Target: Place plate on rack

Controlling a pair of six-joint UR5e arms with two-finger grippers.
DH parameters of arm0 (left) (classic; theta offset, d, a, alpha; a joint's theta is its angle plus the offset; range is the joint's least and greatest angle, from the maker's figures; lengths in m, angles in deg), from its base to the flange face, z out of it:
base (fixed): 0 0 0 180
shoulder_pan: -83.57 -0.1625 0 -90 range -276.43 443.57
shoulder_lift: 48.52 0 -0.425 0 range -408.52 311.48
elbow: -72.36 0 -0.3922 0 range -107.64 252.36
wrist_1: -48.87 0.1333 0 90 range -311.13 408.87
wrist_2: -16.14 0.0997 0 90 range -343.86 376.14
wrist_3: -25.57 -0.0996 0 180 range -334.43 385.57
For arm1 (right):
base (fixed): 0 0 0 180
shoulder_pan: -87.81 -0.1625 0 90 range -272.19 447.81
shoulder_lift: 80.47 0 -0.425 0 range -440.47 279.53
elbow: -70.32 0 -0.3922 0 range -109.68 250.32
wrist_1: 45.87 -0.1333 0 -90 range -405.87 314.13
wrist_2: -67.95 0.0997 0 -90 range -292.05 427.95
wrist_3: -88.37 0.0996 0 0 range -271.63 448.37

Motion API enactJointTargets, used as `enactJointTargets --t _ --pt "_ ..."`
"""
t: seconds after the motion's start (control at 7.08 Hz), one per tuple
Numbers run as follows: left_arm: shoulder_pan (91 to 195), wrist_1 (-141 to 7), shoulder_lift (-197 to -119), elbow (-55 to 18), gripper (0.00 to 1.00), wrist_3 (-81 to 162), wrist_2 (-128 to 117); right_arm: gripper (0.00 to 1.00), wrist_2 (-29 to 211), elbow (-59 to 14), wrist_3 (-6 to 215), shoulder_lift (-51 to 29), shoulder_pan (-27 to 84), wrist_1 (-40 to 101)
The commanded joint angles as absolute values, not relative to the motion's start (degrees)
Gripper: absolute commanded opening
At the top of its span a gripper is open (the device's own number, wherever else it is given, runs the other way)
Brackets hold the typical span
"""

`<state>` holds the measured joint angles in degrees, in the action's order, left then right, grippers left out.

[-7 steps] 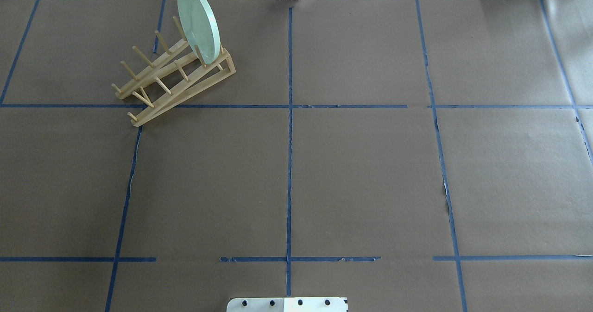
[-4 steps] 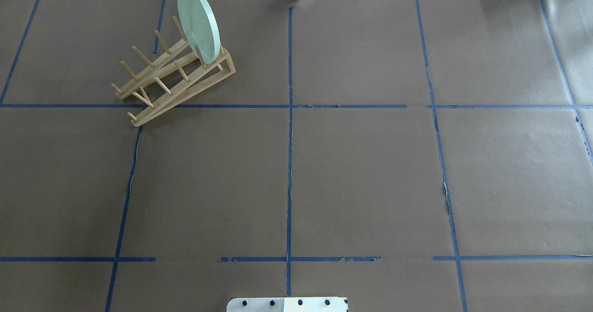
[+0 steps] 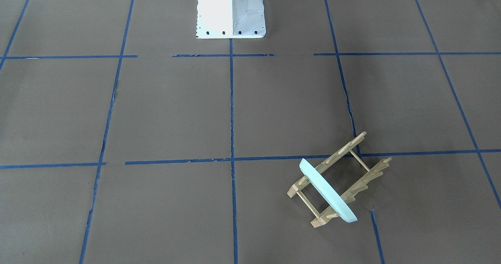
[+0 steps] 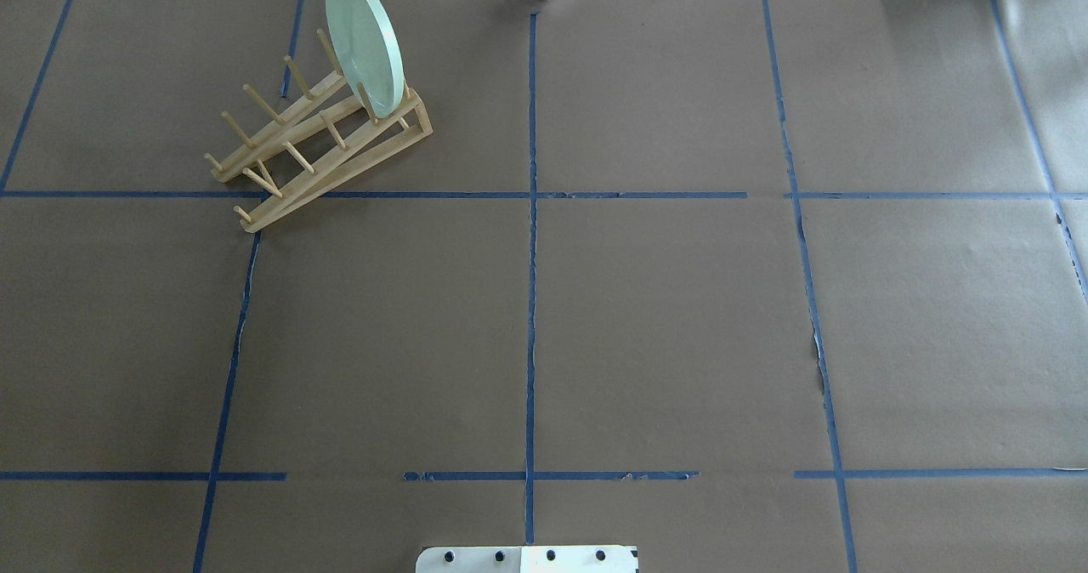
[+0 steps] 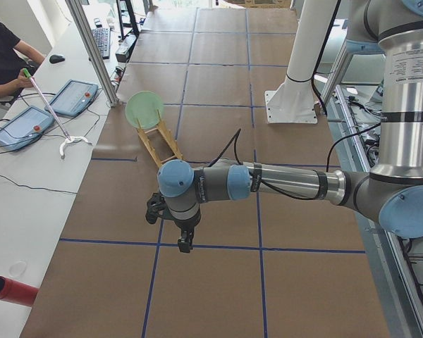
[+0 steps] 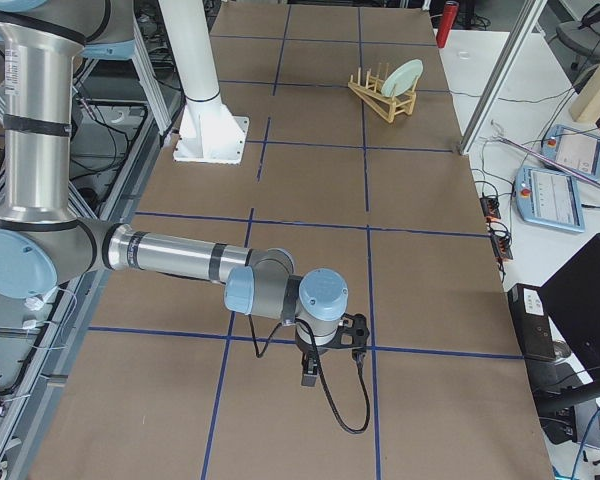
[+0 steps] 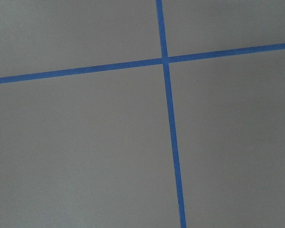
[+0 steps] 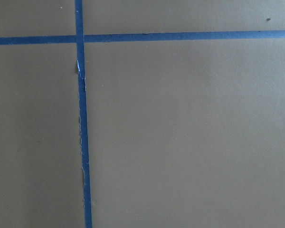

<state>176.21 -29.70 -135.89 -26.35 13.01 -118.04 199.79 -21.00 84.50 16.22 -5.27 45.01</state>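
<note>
The pale mint-green plate stands on edge between the pegs at the far end of the light-wood rack, at the table's far left. Both show in the front-facing view, plate and rack, in the left view, plate and rack, and in the right view, plate and rack. My left gripper hangs over bare table near that end. My right gripper hangs over the opposite end. Both are far from the rack and I cannot tell whether they are open or shut.
Brown paper with a blue tape grid covers the table. The white robot base is at the near edge. An operator with tablets sits beside the far edge. A red cylinder lies off the table's left end.
</note>
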Motion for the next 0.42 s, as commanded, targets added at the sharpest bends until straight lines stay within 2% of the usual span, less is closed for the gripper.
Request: enactJointTargets --t 0.0,0.28 --pt "176.2 -29.7 -135.8 -26.3 1.0 13.0 -117.7 1.0 199.8 -21.0 84.5 16.2 -5.3 45.0" --pt "176.3 -29.6 -136.2 -26.7 1.0 13.0 -117.8 1.0 199.8 -21.0 84.5 16.3 -5.3 45.0"
